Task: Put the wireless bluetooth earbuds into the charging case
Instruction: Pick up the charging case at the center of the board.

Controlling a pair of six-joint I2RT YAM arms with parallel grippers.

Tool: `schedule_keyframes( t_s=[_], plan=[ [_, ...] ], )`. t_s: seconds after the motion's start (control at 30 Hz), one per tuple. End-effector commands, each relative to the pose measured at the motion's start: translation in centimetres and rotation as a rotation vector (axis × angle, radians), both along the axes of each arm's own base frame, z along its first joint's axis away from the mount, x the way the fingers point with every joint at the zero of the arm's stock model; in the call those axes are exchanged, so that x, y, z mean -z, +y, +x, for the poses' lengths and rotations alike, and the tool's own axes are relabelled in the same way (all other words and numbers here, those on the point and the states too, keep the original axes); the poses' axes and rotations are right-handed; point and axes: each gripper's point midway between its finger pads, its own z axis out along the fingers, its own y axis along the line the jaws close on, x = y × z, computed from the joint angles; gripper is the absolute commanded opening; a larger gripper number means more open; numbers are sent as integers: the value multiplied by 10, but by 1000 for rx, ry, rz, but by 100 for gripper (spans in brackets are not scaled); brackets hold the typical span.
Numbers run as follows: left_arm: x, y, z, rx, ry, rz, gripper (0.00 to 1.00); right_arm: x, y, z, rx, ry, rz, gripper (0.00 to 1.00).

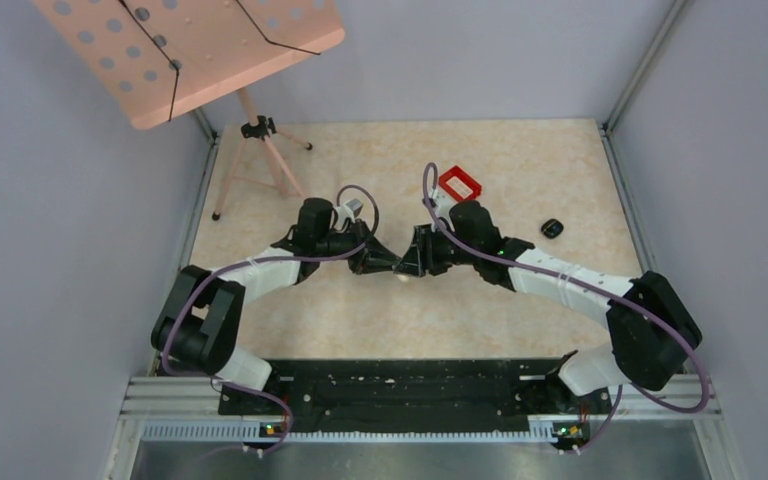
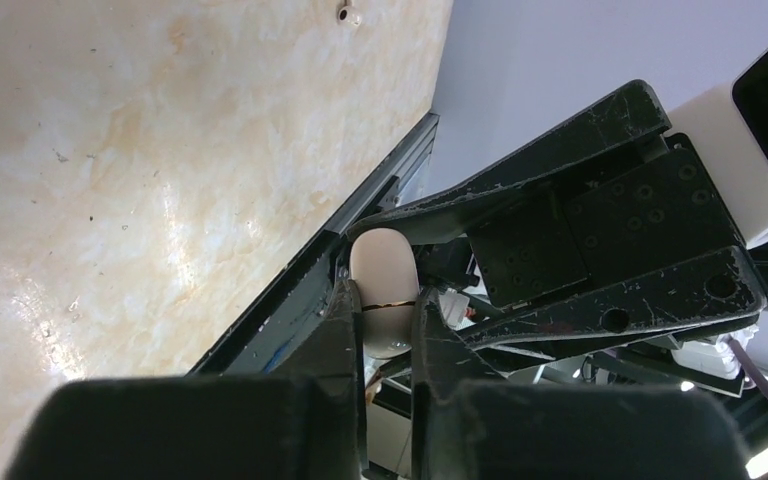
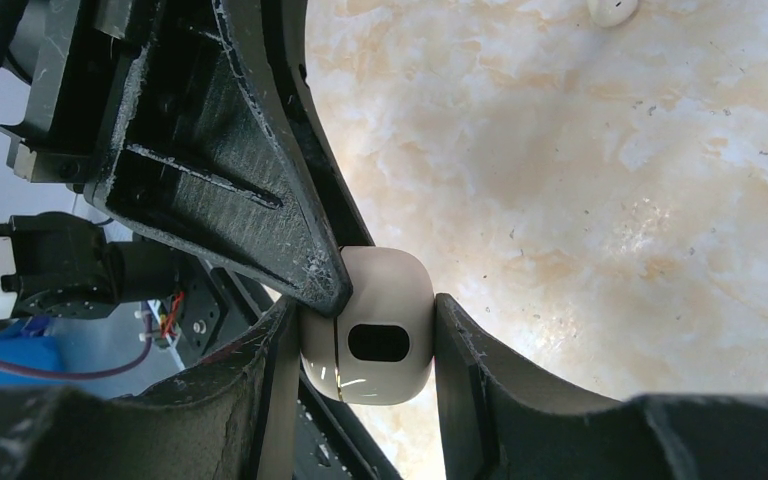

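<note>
**Top view:** the left gripper (image 1: pixel 390 264) and right gripper (image 1: pixel 407 264), tip to tip, are hiding nearly all of the pale cream rounded piece with a thin gold seam (image 3: pixel 375 335). The small glossy black pebble-shaped box (image 1: pixel 552 228) is showing too small for detail.

**Right wrist view:** the upper edge is cutting off a small cream bud-shaped piece (image 3: pixel 612 10). The left gripper's black finger (image 3: pixel 250 190) is covering the rounded piece's upper left.

**Left wrist view:** blurred near fingers (image 2: pixel 335 350) are masking its lower end.

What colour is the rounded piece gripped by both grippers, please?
The rounded piece is pale cream, gold-banded; best in right wrist view.
</note>
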Motion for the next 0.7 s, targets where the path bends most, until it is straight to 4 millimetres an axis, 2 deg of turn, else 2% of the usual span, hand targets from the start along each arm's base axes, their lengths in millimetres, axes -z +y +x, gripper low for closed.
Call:
schedule_keyframes(
  t_s=[0.0,0.1,0.27,0.5,0.6,0.67],
  plan=[
    [-18,-9,-5,63,-61,-46,0,-39,19,14,4,-90,90,30],
    [-17,-8,-4,58,-69,-36,0,-39,18,15,11,-93,88,38],
    [-11,-8,-3,53,-64,-24,0,-35,17,17,26,-88,72,60],
    [-6,-9,2,56,-67,-11,0,-32,10,19,53,-85,42,76],
    [-5,-9,4,60,-79,-1,0,-39,2,19,65,-93,52,82],
    [-5,-10,3,77,-94,-4,0,-45,-5,18,80,-95,69,90]
  ],
)
